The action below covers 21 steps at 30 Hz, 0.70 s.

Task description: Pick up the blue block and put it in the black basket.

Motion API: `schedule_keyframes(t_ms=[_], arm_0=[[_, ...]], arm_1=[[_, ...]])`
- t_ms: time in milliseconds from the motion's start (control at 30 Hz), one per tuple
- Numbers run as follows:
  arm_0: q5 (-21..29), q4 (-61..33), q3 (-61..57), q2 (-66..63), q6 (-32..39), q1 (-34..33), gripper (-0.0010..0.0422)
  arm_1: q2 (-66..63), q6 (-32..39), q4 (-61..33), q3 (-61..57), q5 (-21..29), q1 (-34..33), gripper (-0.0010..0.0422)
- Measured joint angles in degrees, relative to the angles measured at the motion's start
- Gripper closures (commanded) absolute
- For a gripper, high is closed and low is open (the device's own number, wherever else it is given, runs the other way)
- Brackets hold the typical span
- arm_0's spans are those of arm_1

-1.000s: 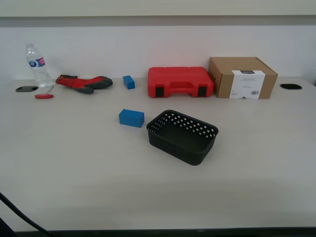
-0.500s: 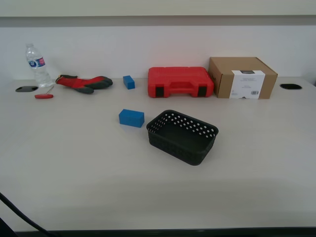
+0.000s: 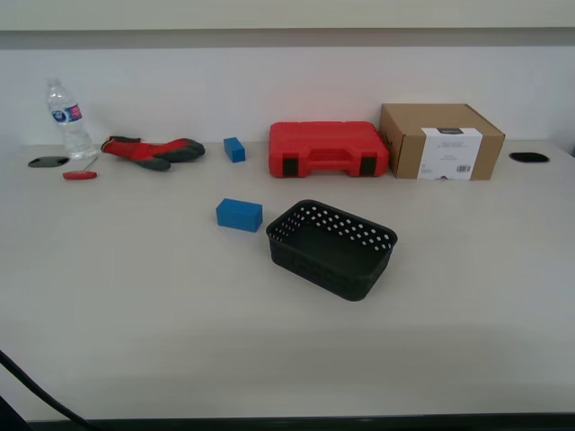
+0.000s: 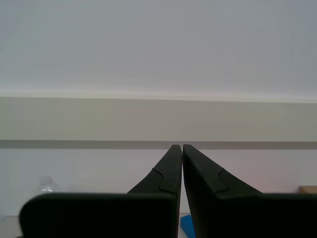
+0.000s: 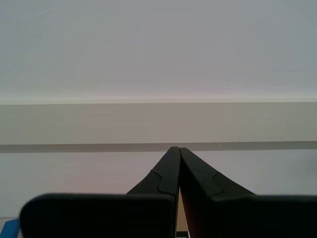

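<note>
Both pincers are seen only in their own wrist views, raised and aimed at the far wall. The first pincer (image 4: 177, 147) is closed, its black fingers meeting at the tips with nothing between them. The second pincer (image 5: 175, 148) is likewise closed and empty.

The blue block (image 3: 239, 215) rests on the tabletop (image 3: 135, 296), below and ahead of both pincers. A sliver of blue is caught low past the first pincer's fingers, but it cannot be told which blue piece it is. So no arm can be judged nearer.

The block is a plain matte brick. Its long axis runs roughly across the exterior view, slightly skewed. Its short sides are judged easiest to span. Just beside it stands the black basket (image 3: 359, 283), apart from it, a shallow perforated plastic tray with rounded corners, lying empty.
</note>
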Motion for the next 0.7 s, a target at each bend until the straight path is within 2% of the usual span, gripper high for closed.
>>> schedule_keyframes(t_ms=[100,167,267,333,433,600,700], arm_0=[[0.0,0.0,0.0,0.0,0.0,0.0,0.0413],[0.0,0.0,0.0,0.0,0.0,0.0,0.0413],[0.0,0.0,0.0,0.0,0.0,0.0,0.0413],[0.0,0.0,0.0,0.0,0.0,0.0,0.0413],[0.0,0.0,0.0,0.0,0.0,0.0,0.0413],[0.0,0.0,0.0,0.0,0.0,0.0,0.0413],[0.0,0.0,0.0,0.0,0.0,0.0,0.0413]], arm_1=[[2.2,-1.4,-1.9,0.0,8.7,-0.1,0.0413],[5.2,-2.5,-6.4,0.1,13.7,-0.5,0.0413],[12.3,-6.5,-14.4,-0.2,13.5,-2.5,0.0413],[18.3,-10.8,-16.4,-0.3,13.2,-4.0,0.0413],[28.8,-17.9,-15.1,0.7,13.2,-6.5,0.0413],[44.3,-18.9,-14.6,7.1,14.9,-9.5,0.0413],[52.2,-26.1,-14.5,12.7,19.7,-10.3,0.0413]])
